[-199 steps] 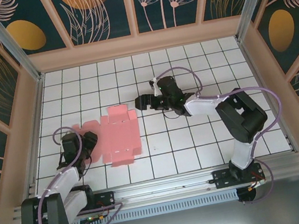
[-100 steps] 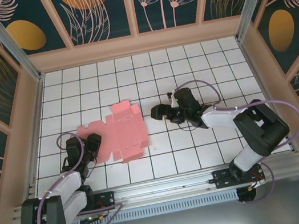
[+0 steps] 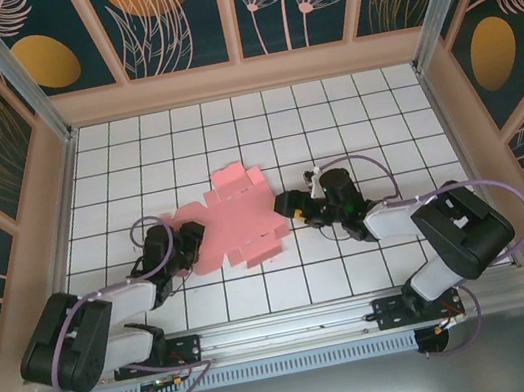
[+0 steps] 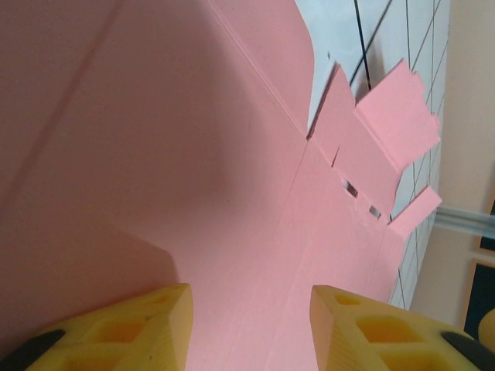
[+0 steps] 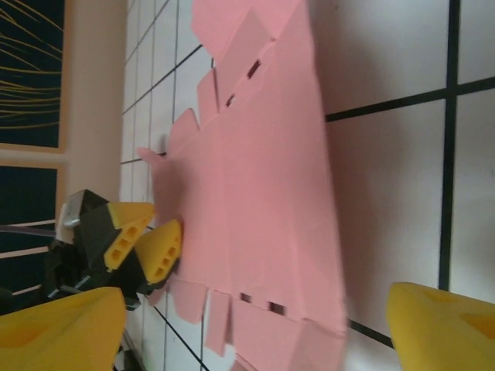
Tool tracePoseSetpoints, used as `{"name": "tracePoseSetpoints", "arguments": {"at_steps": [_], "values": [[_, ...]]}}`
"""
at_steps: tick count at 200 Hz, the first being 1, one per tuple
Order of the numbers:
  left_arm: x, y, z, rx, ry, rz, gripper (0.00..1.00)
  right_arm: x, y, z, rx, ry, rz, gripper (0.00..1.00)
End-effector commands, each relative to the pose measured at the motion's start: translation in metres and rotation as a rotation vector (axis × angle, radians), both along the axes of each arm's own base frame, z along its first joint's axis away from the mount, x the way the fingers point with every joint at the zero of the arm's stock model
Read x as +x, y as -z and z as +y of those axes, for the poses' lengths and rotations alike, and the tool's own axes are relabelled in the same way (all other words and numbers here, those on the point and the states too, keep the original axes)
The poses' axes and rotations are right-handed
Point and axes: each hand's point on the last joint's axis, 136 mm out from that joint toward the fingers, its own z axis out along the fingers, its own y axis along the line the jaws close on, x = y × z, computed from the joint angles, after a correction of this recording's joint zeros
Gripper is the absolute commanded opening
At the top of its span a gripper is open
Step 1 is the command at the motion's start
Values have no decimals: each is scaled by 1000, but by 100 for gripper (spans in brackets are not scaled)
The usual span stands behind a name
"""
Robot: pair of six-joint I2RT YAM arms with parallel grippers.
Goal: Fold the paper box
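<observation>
Mostly flat, the box (image 3: pixel 237 226) lies near the middle of the table (image 3: pixel 330 123). Its left edge is hidden under the left end effector (image 3: pixel 191 237), whose fingers stand apart; contact there is unclear. Open wide, the right end effector (image 3: pixel 282 205) faces its right edge, just beside it.

The paper box (image 3: pixel 236 223) (image 4: pixel 193 154) (image 5: pixel 263 193) is an unfolded die-cut sheet of plain salmon-pink card. It lies spread open on the white tiled table (image 3: pixel 348 110), just left of centre and turned askew to the grid lines. Straight crease lines cross its broad panels. Small square flaps and narrow tabs jut from its edges, with short slots cut beside some of them.
</observation>
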Motion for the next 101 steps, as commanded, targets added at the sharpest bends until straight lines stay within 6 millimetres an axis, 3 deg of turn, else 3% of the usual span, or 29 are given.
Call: {"name": "tracePoseSetpoints", "arguments": {"at_steps": [1, 17, 35, 73, 101], "values": [[8, -2, -4, -33, -40, -2, 44, 8, -1, -5, 42, 23, -15, 76], [2, 4, 0, -22, -46, 9, 45, 8, 2, -4, 47, 17, -14, 70], [-2, 9, 1, 9, -26, 25, 45, 22, 5, -14, 42, 50, -21, 58], [6, 4, -8, 2, 8, 11, 48, 35, 11, -2, 62, 9, -24, 56], [9, 2, -7, 15, 10, 5, 48, 39, 10, 9, 116, -21, -21, 43]]}}
